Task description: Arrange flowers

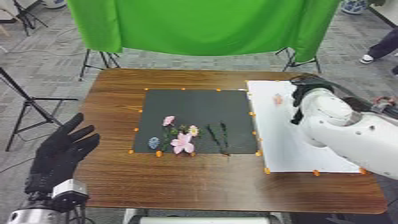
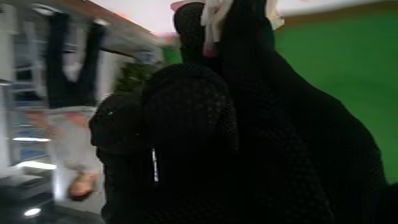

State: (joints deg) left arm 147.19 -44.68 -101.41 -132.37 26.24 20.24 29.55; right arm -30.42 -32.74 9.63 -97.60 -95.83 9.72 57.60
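The right hand [image 1: 307,90] pinches a pale pink flower [image 2: 211,22]; right of the spread left hand [image 1: 60,151] lies a starry pink blossom [image 1: 182,143].

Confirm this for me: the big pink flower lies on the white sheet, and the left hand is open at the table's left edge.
Not quite: the head view shows the big pink flower on the dark mat, left of the white sheet. The left hand is open at the table's left edge.
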